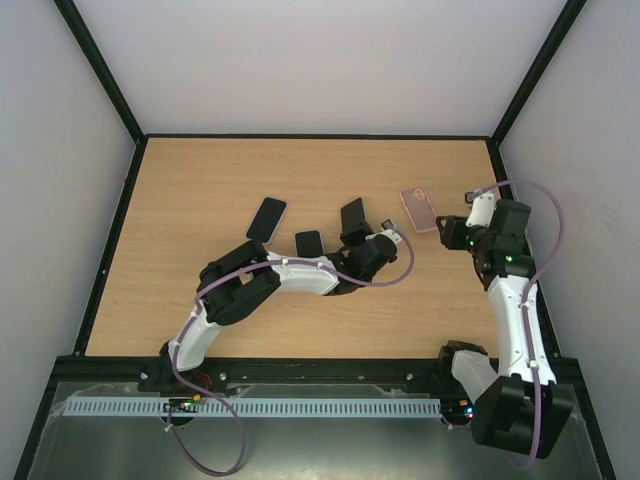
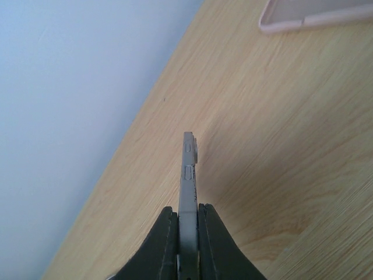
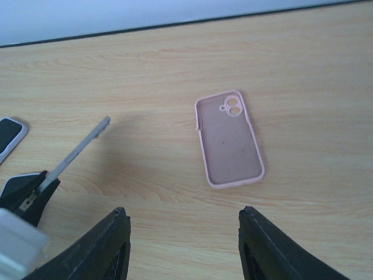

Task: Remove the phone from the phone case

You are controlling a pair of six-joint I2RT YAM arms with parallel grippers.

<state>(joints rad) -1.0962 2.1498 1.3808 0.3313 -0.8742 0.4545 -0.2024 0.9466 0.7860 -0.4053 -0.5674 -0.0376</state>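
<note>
The empty pink phone case (image 1: 419, 208) lies open side up on the wooden table, also in the right wrist view (image 3: 229, 140) and at the top edge of the left wrist view (image 2: 315, 14). My left gripper (image 1: 357, 240) is shut on the phone (image 1: 352, 214), holding it by one end above the table, left of the case. In the left wrist view the phone (image 2: 188, 169) is seen edge-on between the shut fingers (image 2: 187, 209). It also shows in the right wrist view (image 3: 76, 153). My right gripper (image 1: 449, 233) is open and empty just to the right of the case (image 3: 183, 233).
Two other dark phones lie on the table left of my left gripper: one (image 1: 267, 218) farther back and one (image 1: 309, 242) close to the left arm. Both of them show at the left edge of the right wrist view (image 3: 9, 135). Black frame rails edge the table.
</note>
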